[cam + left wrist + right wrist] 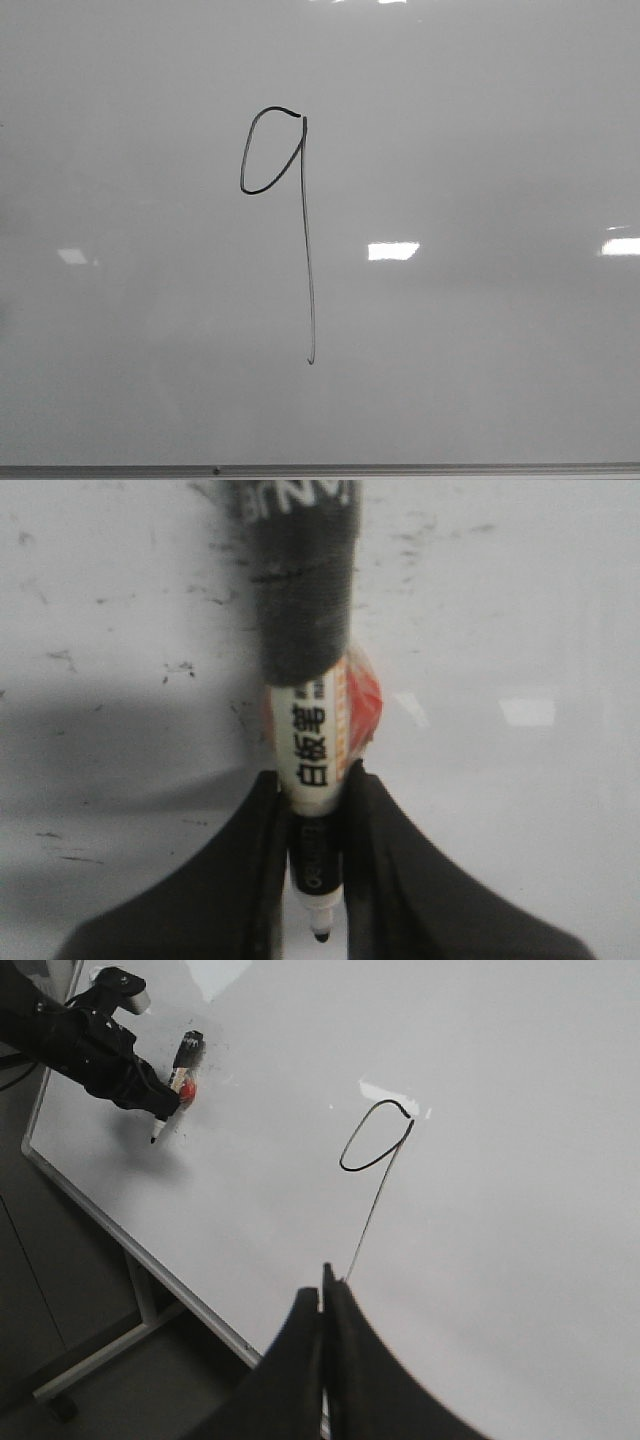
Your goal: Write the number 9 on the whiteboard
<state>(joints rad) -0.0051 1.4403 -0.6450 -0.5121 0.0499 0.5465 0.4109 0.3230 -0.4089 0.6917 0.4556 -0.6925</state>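
Note:
The whiteboard (480,380) fills the front view, pale grey and glossy. The number 9 (305,240) is drawn on it in thin black line, a narrow oval loop with a long straight tail; it also shows in the right wrist view (375,1150). My left gripper (318,810) is shut on a black-and-white marker (308,760), tip bare and pointing at the board; from the right wrist view the left gripper (150,1100) holds the marker (178,1085) far left of the 9. My right gripper (325,1295) is shut and empty, away from the 9.
A thin metal edge strip (320,470) runs along the board's near edge. The right wrist view shows the board's edge (120,1235) and a metal stand leg with a caster (100,1365) on the dark floor. Old smudge marks (180,670) dot the board's left part.

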